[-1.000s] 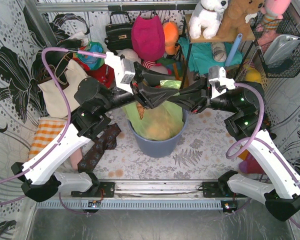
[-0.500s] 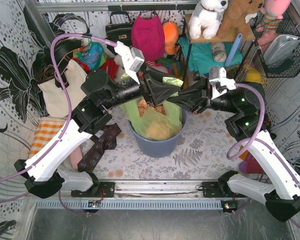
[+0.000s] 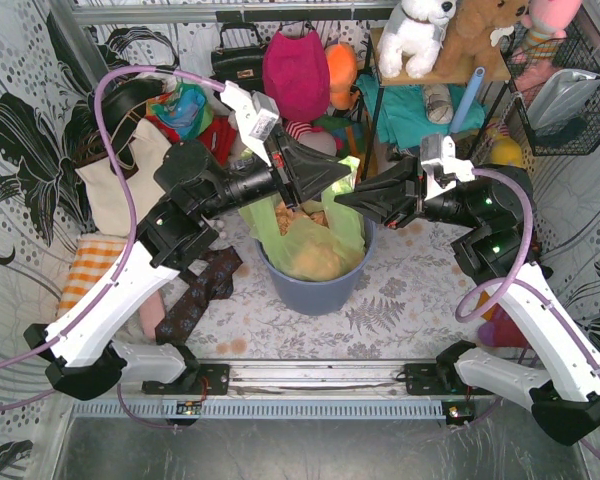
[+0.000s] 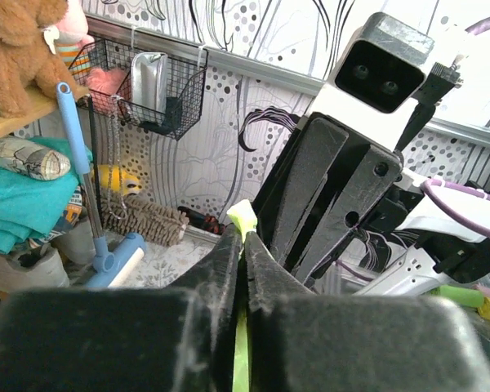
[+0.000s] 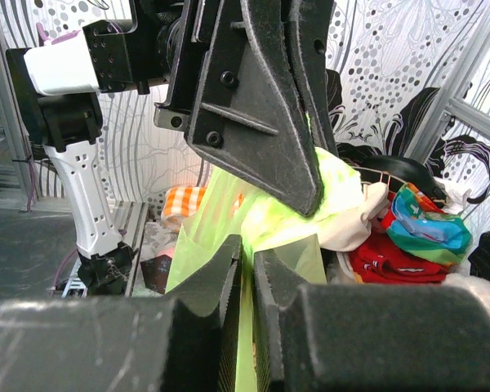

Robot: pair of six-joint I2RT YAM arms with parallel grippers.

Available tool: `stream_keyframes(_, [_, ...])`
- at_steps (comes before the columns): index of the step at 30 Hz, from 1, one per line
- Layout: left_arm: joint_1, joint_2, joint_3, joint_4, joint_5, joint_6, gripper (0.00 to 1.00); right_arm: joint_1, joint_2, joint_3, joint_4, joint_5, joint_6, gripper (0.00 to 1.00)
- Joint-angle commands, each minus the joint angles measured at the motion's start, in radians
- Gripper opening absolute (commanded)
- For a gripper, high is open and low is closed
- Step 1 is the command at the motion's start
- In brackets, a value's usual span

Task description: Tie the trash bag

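Note:
The lime-green trash bag [image 3: 310, 245] sits inside a blue-grey round bin [image 3: 315, 292], with tan crumpled paper showing through it. My left gripper [image 3: 344, 172] is above the bin's far rim, shut on a strip of the bag's edge [image 4: 242, 219]. My right gripper [image 3: 342, 198] meets it tip to tip from the right, shut on another flap of the bag [image 5: 247, 269]. In the right wrist view the left gripper's fingers [image 5: 261, 122] hang just above, with green plastic [image 5: 229, 212] stretched below them. The bag's mouth is pulled up between the two grippers.
Behind the bin are a magenta fabric bag [image 3: 296, 72], a black handbag [image 3: 238, 62] and a shelf with plush toys [image 3: 420, 30]. A cream tote [image 3: 130, 178] and an orange checked cloth [image 3: 90, 265] lie at the left. A wire basket [image 3: 565, 95] hangs at the right.
My left gripper shifted slightly from across the bag's mouth toward the back of the bin and closed on the bag's edge. The right gripper stayed shut on its flap, hardly moving.

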Motion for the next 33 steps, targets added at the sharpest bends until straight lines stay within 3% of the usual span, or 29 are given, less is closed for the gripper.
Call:
stream_keyframes(1, [0.007,-0.016,-0.005,0.096,0.029,-0.001,0.06,-0.003,-0.019,0.025,0.009,0.006,-0.013,0.11])
stream_keyframes(3, [0.007,-0.029,-0.025,0.146,0.042,-0.001,0.00,-0.003,-0.018,0.021,0.009,0.012,-0.013,0.11])
stream_keyframes(6, [0.007,-0.045,-0.046,0.224,0.075,0.008,0.00,-0.003,-0.018,0.014,0.013,0.023,-0.005,0.16])
stream_keyframes(9, [0.006,-0.051,-0.055,0.277,0.094,0.010,0.00,-0.003,-0.016,0.006,0.031,0.033,0.017,0.44])
stream_keyframes(12, [0.006,-0.046,-0.051,0.288,0.096,0.017,0.00,-0.003,-0.008,-0.001,0.051,0.021,0.036,0.56])
stream_keyframes(17, [0.006,-0.039,-0.071,0.329,0.125,-0.002,0.00,-0.003,0.006,-0.018,0.070,0.013,0.057,0.50])
stream_keyframes(19, [0.006,-0.042,-0.086,0.354,0.142,-0.013,0.00,-0.003,0.012,-0.024,0.071,0.018,0.057,0.41])
stream_keyframes(24, [0.007,-0.054,-0.116,0.398,0.180,-0.034,0.00,-0.003,0.036,-0.027,0.039,0.028,0.026,0.31])
stream_keyframes(28, [0.005,-0.065,-0.137,0.391,0.183,-0.037,0.00,-0.003,0.047,-0.010,-0.012,0.037,0.003,0.12])
stream_keyframes(30, [0.007,-0.080,-0.160,0.392,0.183,-0.034,0.00,-0.003,0.044,0.007,-0.041,0.034,-0.008,0.12])
stream_keyframes(31, [0.007,-0.089,-0.173,0.394,0.188,-0.030,0.00,-0.003,0.040,0.019,-0.066,0.028,-0.016,0.20])
stream_keyframes(33, [0.007,-0.107,-0.202,0.401,0.201,-0.026,0.00,-0.003,0.022,0.048,-0.106,0.019,-0.037,0.46])
